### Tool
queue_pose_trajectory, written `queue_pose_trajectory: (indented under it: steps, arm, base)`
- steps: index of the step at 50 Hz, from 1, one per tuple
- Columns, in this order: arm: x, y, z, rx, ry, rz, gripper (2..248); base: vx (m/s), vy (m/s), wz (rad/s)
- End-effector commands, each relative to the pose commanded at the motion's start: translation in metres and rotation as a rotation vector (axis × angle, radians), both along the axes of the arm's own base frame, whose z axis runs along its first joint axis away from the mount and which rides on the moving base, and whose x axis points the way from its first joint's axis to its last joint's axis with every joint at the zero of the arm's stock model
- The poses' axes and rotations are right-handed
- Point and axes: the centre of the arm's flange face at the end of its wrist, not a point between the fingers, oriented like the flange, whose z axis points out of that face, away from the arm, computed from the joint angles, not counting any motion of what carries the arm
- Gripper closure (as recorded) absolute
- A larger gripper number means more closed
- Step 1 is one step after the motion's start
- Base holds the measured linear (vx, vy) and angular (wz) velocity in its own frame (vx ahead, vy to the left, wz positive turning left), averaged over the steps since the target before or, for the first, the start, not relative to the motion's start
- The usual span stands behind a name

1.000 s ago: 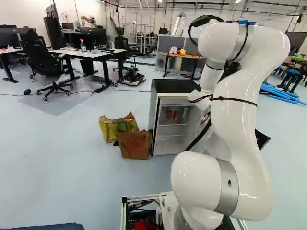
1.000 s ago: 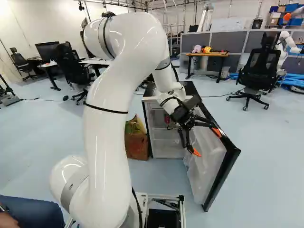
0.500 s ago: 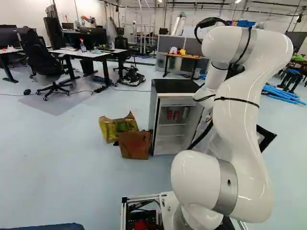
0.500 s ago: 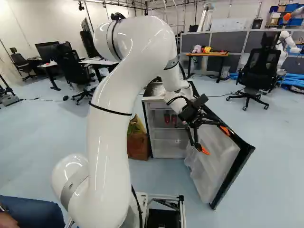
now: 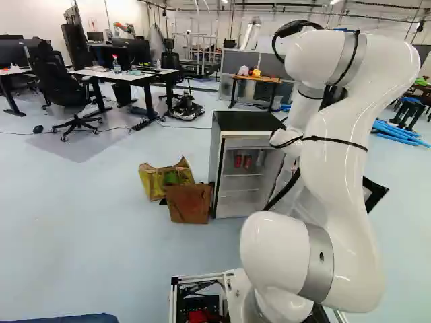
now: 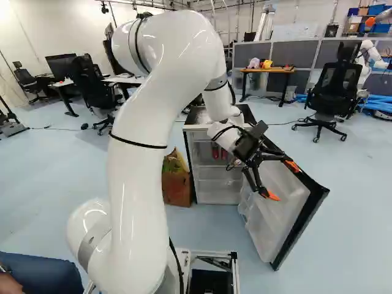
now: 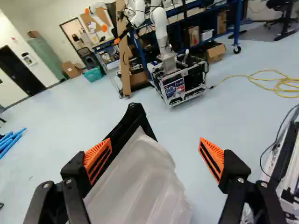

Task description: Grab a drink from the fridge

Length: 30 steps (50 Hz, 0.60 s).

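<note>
The jaws stand wide open by the fridge (image 5: 246,121) door (image 6: 275,211); red cans (image 5: 238,161) sit on the upper shelf (image 5: 242,175). I'd nudge that door gently wider, then back clear of its edge before turning for a can.

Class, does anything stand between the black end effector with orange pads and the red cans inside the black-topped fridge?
Nothing visible does. The black-framed door stands open, close beside the end effector, apparently not across the way to the red cans in the fridge.
</note>
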Motion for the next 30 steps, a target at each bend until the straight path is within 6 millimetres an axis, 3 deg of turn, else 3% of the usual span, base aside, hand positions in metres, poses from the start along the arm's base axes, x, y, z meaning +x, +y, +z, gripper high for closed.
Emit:
queue_pose_trajectory:
  steps: [30]
  arm:
    - [-0.036,0.02,0.006,-0.039,0.115,0.311,3]
  base:
    - [0.0,0.0,0.0]
